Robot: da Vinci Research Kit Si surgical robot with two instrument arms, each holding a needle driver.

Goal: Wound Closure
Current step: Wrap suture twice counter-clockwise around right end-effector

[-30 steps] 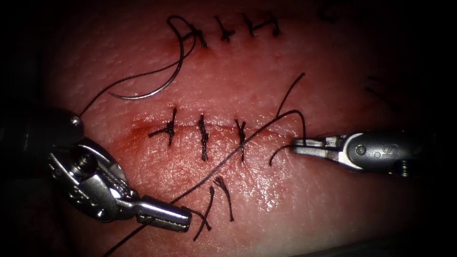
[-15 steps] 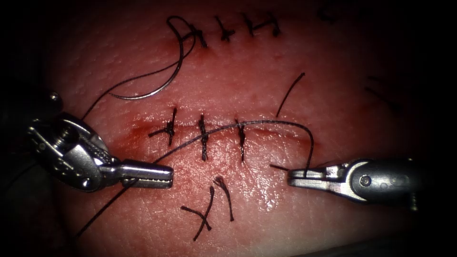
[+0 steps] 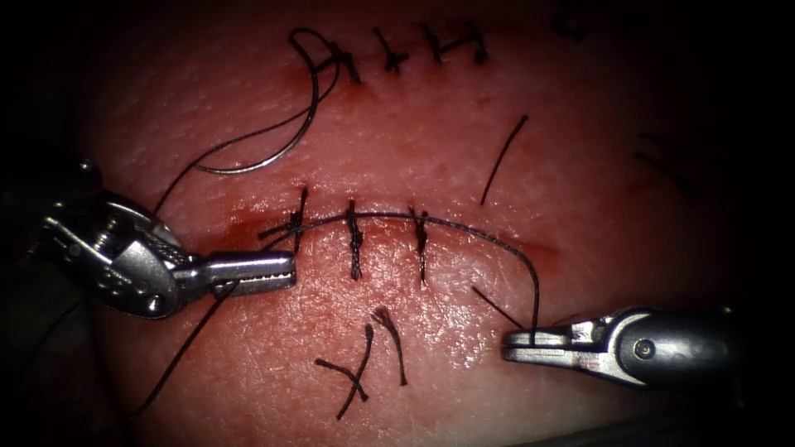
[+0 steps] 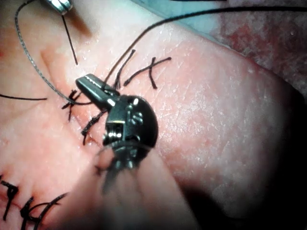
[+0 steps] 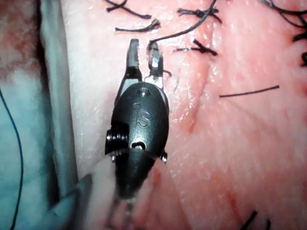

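Observation:
The cut (image 3: 489, 234) runs across the tissue (image 3: 431, 141) with three stitches (image 3: 354, 240) over it. My left tool (image 3: 286, 269) (image 4: 84, 82) lies at the cut's left end, jaws shut on the thread (image 3: 464, 229), which runs over the stitches and bends down to my right tool (image 3: 512, 346). In the right wrist view the right tool (image 5: 144, 50) has its jaws parted, and the thread (image 5: 187, 29) touches one fingertip (image 5: 154, 53). The curved needle (image 3: 265, 160) lies free on the tissue above the cut's left end, not in the tissue.
A second row of stitches (image 3: 389, 56) sits at the far edge. Cut ends of thread (image 3: 364, 372) lie below the cut, and one loose piece (image 3: 501, 161) above its right end. Red fluid (image 3: 236, 232) stains the cut's left end.
My left tool rose from below the cut to its left end, carrying the thread. My right tool moved down. The thread now lies stretched along the cut over the stitches.

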